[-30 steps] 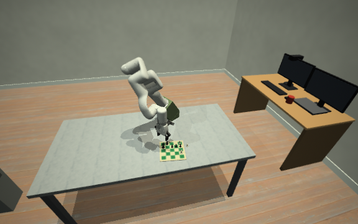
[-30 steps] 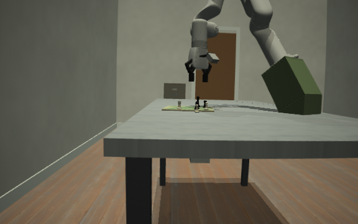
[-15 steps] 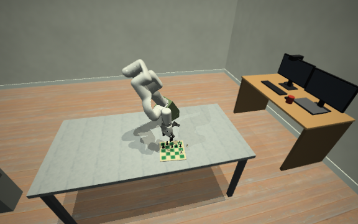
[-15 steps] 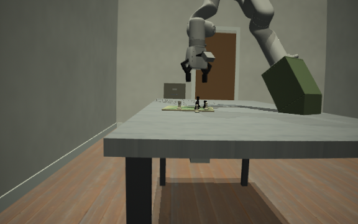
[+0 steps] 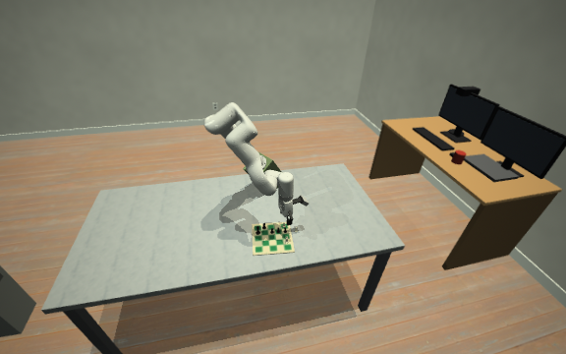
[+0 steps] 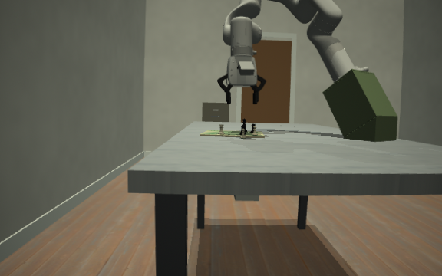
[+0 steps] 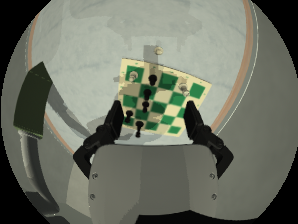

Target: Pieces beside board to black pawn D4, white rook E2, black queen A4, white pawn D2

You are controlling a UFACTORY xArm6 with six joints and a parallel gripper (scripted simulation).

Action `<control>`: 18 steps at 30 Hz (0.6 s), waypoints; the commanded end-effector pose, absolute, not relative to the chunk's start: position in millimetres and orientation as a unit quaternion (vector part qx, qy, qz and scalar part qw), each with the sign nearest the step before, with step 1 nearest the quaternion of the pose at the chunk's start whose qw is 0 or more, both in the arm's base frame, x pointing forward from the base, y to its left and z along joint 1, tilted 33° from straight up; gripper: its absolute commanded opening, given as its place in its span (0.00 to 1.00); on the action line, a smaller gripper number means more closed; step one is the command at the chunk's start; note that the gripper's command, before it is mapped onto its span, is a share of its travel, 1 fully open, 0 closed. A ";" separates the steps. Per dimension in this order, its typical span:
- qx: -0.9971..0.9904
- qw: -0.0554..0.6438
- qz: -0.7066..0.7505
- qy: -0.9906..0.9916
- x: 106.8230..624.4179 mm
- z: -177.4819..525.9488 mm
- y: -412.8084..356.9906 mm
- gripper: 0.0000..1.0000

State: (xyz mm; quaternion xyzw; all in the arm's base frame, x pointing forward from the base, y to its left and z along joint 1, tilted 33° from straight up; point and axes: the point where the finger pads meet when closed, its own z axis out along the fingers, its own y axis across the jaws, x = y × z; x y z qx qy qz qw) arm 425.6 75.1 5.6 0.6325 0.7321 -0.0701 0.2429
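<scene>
Gripper (image 6: pixel 242 99) hangs above board (image 5: pixel 273 246), jaws wide apart, nothing btwn them; several black and white pcs upright on board's far rows; white pc (image 7: pixel 158 50) on table beyond board.

Around me the walls (image 5: pixel 116 54) are plain grey, with a pale baseboard (image 5: pixel 91 129) running above a floor (image 5: pixel 37 177) of reddish wooden planks. My table (image 5: pixel 155 236) has a grey marbled top on dark legs (image 6: pixel 170 234). In the corner stands a wooden desk (image 5: pixel 504 189) carrying two dark monitors (image 5: pixel 524 140), a keyboard (image 5: pixel 432 138) and what may be a red mug (image 5: pixel 458 156). A brown door (image 6: pixel 272 92) sits in the far wall, a grey cabinet (image 6: pixel 215 112) beside it.
</scene>
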 end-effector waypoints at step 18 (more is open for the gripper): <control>0.701 0.277 -0.048 0.655 431.7 -32.0 125.2 0.34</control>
